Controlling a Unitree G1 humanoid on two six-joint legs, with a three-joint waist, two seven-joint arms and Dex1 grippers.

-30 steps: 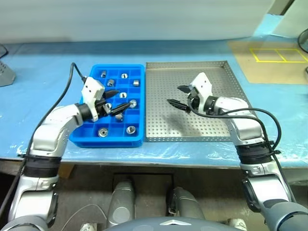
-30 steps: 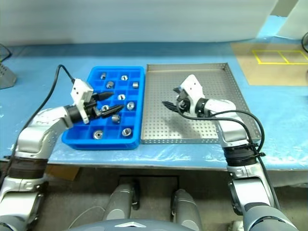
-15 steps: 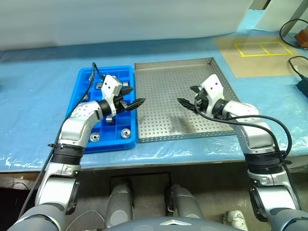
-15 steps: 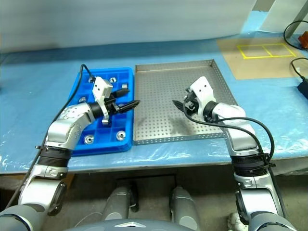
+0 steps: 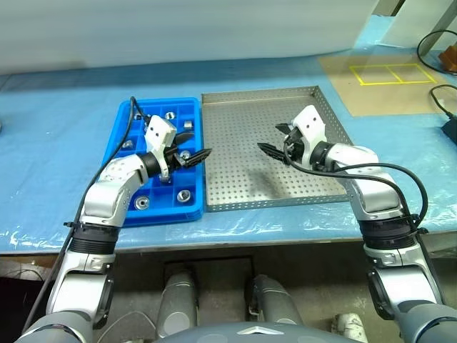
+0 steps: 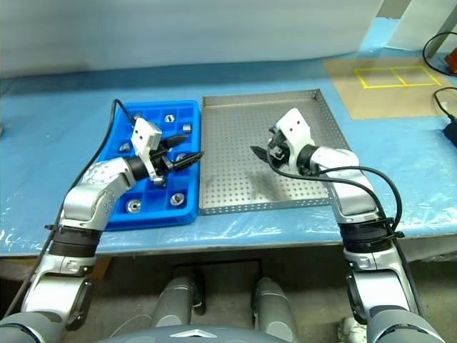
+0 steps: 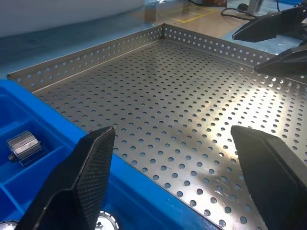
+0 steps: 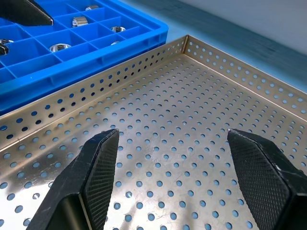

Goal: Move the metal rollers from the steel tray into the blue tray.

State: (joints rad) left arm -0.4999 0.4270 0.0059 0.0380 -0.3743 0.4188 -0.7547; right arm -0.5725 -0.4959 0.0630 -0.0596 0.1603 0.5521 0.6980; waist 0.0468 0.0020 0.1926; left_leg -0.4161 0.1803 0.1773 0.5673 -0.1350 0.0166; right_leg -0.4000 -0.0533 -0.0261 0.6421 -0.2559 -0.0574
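Resting in blue tray [image 5: 121, 143], metal rollers [image 5: 183, 194], steel tray [image 5: 250, 179] alongside.

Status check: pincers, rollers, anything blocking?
Left pincer open, empty, over blue tray edge. Right pincer open, empty, above steel tray. Steel tray floor bare; rollers sit in blue tray. Nothing in the way.

Bright, even overhead light. Soft shadows lie under both arms on the steel tray [image 5: 243, 175]. Its perforated floor shows pale glare in the wrist views, and the plastic sheet on the tabletop [image 5: 57, 128] glints. Close-up pincer fingers [image 7: 79, 184] look slightly soft.
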